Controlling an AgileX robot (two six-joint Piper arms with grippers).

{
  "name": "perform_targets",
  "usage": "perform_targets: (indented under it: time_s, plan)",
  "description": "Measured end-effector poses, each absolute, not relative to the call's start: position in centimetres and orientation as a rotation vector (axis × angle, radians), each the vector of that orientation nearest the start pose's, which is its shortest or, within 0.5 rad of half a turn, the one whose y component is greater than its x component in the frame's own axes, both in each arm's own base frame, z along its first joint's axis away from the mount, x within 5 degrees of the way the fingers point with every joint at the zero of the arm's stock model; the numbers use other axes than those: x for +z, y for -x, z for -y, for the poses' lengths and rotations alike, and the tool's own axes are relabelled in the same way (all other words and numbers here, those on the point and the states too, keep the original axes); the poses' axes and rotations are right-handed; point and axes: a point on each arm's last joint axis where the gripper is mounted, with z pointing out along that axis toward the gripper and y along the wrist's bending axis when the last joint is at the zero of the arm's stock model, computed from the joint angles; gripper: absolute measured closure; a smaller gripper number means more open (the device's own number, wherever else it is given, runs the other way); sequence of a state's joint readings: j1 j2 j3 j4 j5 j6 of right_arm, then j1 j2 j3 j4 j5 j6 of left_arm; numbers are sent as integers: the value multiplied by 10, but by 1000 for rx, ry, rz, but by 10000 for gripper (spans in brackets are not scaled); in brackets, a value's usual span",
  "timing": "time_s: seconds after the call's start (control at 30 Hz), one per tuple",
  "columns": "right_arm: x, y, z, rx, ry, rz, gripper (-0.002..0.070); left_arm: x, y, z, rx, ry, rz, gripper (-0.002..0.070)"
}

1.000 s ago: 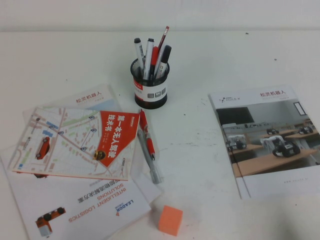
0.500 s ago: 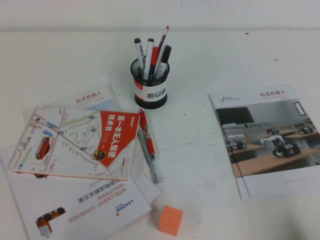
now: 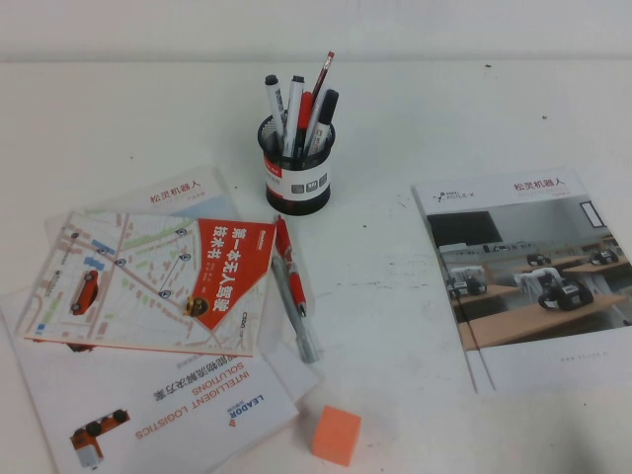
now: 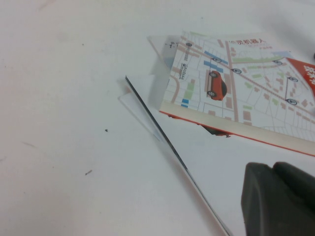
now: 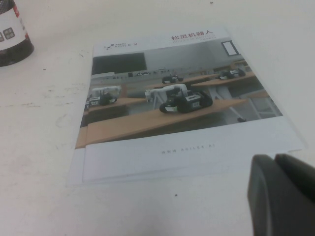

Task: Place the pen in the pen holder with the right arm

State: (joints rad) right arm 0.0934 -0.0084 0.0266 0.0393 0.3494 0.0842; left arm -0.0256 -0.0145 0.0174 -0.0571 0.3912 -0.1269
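Observation:
The black mesh pen holder point(image 3: 296, 176) with a white label band stands at the middle back of the table; its edge also shows in the right wrist view point(image 5: 12, 37). Several pens stand in it. One has a red upper end point(image 3: 306, 105), which looks like the pen; its lower part is hidden in the cup. Neither arm shows in the high view. My right gripper point(image 5: 273, 158) is shut and empty, low over the table by a brochure. My left gripper point(image 4: 273, 166) is shut and empty over the booklets on the left.
A slim red pen point(image 3: 288, 262) and a grey-silver pen point(image 3: 308, 341) lie in front of the holder. A map booklet point(image 3: 148, 281) lies on white brochures point(image 3: 168, 410) at the left. A brochure point(image 3: 528, 276) lies at the right. An orange block point(image 3: 337, 434) sits at the front.

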Motion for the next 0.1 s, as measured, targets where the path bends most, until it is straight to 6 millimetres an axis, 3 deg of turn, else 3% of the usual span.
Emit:
perform_targets:
  time_s: [0.1]
  plan:
    - [173,-53,-6,162,-16,-1854,695,173,-52,3,-161,130,-1876,678]
